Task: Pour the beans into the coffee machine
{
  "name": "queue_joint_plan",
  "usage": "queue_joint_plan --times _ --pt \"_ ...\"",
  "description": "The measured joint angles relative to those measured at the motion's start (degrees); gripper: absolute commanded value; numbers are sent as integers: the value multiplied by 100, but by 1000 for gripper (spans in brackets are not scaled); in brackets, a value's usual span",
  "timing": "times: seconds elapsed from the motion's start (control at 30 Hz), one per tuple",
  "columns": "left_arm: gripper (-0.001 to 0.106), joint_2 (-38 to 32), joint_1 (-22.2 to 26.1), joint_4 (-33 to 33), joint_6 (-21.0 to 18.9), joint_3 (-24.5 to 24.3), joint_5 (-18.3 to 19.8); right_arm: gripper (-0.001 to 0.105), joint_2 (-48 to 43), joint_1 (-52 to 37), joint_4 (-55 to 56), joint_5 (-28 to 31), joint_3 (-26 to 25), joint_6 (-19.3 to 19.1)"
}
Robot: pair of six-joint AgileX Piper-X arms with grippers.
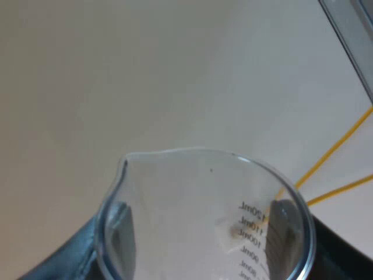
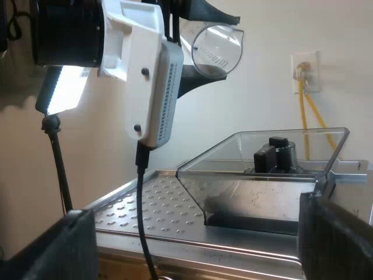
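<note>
Background elements only. In the right wrist view I see a pale wall (image 2: 256, 81) bearing a white outlet plate (image 2: 305, 71), with yellow cables (image 2: 302, 116) hanging down from it. A lit light panel (image 2: 63, 88) sits atop a thin black stand (image 2: 58, 163). In the left wrist view I see two yellow cables (image 1: 335, 147) crossing a pale surface (image 1: 145, 76).

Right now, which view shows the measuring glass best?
The left wrist view: the measuring glass is close up, with its rim, spout and millilitre marks readable, clamped in the left gripper. The right wrist view shows it farther off, tipped on its side and higher than the bean hopper.
</note>
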Motion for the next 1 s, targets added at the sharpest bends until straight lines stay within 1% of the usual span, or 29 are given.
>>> queue_joint_plan --times 0.03,0.1,0.13,0.17,0.2,0.23,0.3,0.33,0.4,0.43,0.5,0.53,0.6,0.7,0.73,0.8,0.83,0.87,0.9,1.0 --pt "28 0 0 0 -105 0 0 72 0 0 0 0 0 0" --pt "28 0 0 0 -838 0 0 72 0 0 0 0 0 0" --pt "28 0 0 0 -1037 0 -11 72 0 0 0 0 0 0" --pt "28 0 0 0 -1367 0 -56 72 0 0 0 0 0 0" --pt "28 0 0 0 -1776 0 -127 72 0 0 0 0 0 0" --pt "28 0 0 0 -1982 0 -185 72 0 0 0 0 0 0" --pt "28 0 0 16 -2736 0 -505 72 0 0 0 0 0 0" --pt "28 0 0 27 -2945 0 -593 72 0 0 0 0 0 0" --pt "28 0 0 124 -3752 0 -884 72 0 0 0 0 0 0" --pt "28 0 0 124 -3752 0 -895 72 0 0 0 0 0 0" --pt "28 -33 0 501 -4481 0 -968 72 0 0 15 0 0 0" --pt "28 -40 0 610 -4624 0 -971 72 0 0 38 0 0 0" --pt "28 -58 0 977 -5128 0 -980 72 0 0 101 0 0 0" --pt "28 -58 0 1215 -5491 0 -976 72 0 0 218 0 0 0" --pt "28 -58 0 1215 -5491 0 -976 72 0 0 230 0 0 0" --pt "28 -58 0 1320 -5629 0 -976 72 0 0 455 0 0 0" --pt "28 -68 0 1453 -5864 0 -976 72 0 0 455 0 0 0" --pt "28 -121 0 1812 -6165 0 -992 72 0 0 495 0 0 0" --pt "28 -149 0 1918 -6276 0 -992 72 0 0 496 0 0 0" --pt "28 -189 0 2027 -6396 0 -992 72 0 0 509 0 0 0"
